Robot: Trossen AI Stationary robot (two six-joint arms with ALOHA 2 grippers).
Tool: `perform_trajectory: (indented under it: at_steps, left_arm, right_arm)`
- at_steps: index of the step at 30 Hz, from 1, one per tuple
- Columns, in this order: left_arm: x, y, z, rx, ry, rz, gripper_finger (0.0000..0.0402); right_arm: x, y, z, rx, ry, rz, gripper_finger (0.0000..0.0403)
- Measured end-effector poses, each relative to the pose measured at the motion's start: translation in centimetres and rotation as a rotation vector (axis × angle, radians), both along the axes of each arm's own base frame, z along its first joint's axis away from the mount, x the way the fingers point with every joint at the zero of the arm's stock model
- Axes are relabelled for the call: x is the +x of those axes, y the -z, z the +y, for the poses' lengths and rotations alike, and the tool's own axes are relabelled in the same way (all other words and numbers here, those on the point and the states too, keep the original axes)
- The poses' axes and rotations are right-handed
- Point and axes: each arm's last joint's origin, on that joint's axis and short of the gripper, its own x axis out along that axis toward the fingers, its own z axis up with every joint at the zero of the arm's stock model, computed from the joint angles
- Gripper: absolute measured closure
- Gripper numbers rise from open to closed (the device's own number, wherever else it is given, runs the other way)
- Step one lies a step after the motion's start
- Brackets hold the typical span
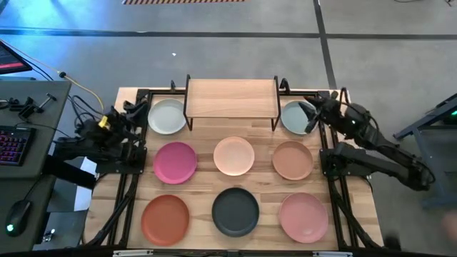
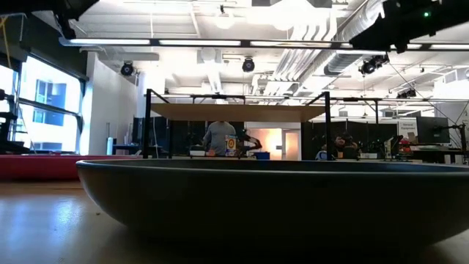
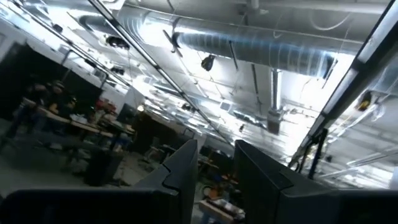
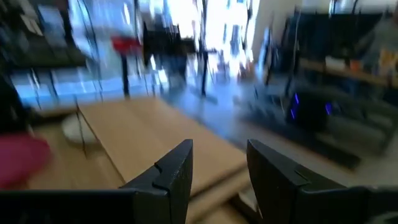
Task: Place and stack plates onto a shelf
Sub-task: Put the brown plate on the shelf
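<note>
Since the shelf (image 1: 232,98) is bare, right gripper (image 1: 312,114), jaws narrowly apart, should grab the grey-green plate (image 1: 292,118).

The high view looks straight down on the whole butcher-block tabletop (image 1: 207,187); the low view sits at its surface (close against the round matte charcoal plate (image 2: 278,202)), facing the light wooden shelf (image 1: 231,97), which both share.

The wooden shelf (image 1: 232,96) is standing bare at 12 o'clock; eight plates (image 1: 234,155) are lying flat below it in rows.
</note>
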Motion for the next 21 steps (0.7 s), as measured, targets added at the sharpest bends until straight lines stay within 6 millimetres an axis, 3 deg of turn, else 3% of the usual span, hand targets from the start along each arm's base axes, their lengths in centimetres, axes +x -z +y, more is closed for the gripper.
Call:
perform_trajectory:
  at_steps: [11,16,21]
  left_arm:
    - [-2.1,-3.6,0.2,0.070,-0.099,0.315,0.0306]
    - [-2.3,-4.7,0.2,0.087,-0.093,0.533,0.0306]
    - [-2.0,-5.3,0.2,0.098,-0.088,0.680,0.0306]
  right_arm:
    - [3.4,-2.4,-2.2,0.375,0.086,0.461,0.0265]
    - [5.0,-1.6,-3.3,0.554,0.060,0.669,0.0265]
    - [6.1,0.3,-4.4,0.664,0.017,0.770,0.0265]
